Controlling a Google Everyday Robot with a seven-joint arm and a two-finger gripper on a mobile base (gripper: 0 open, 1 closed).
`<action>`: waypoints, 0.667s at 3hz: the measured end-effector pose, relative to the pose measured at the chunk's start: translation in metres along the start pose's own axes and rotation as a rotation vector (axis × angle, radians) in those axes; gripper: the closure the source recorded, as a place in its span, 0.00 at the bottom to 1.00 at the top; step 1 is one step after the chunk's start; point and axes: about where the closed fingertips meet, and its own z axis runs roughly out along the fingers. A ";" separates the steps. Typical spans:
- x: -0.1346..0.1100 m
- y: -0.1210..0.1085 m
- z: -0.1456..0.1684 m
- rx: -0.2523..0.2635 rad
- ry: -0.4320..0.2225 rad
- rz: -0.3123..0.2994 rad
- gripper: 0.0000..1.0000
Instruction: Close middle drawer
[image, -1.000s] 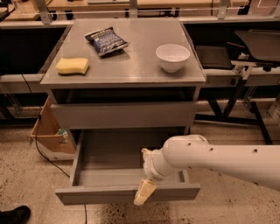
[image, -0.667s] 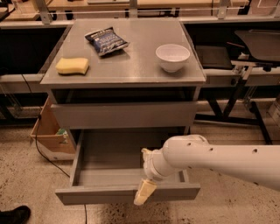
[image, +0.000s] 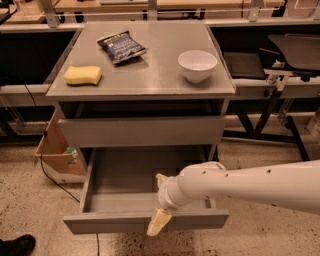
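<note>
Cabinet (image: 223, 107): I see a grey metal cabinet in the middle of the frame. It stands on a speckled floor.
Arm (image: 250, 185): a fat white arm comes in from the right edge, low in the frame. It reaches left, over the right part of the open drawer.
Surface (image: 150, 75): this is the flat grey top of the cabinet, in the upper middle of the frame. Three things lie on it.
Middle drawer (image: 100, 223): it is wide and shallow, with a low flat front. It is pulled far out toward the bottom of the frame. I see nothing inside it.
Tall drawer (image: 140, 131): it sits just above the open one, and its front is pushed in.
Cardboard box (image: 55, 150): it is on the floor just left of the cabinet.
Chip bag (image: 121, 46): it is dark blue and lies flat at the upper left of the surface.
Bowl (image: 197, 65): it is white and stands upright at the right of the surface.
Sponge (image: 82, 75): it is yellow and lies near the left edge of the surface.
Claw (image: 156, 204): it is at the front of the middle drawer. Its two cream fingers (image: 158, 221) are spread wide. One shows over the inside, one over the front panel. I cannot tell if they touch the panel.
Shoe (image: 15, 246): it is black, in the bottom left corner.
</note>
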 end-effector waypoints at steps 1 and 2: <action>0.009 -0.001 0.022 0.008 -0.006 0.012 0.00; 0.012 -0.003 0.039 0.015 -0.015 0.012 0.00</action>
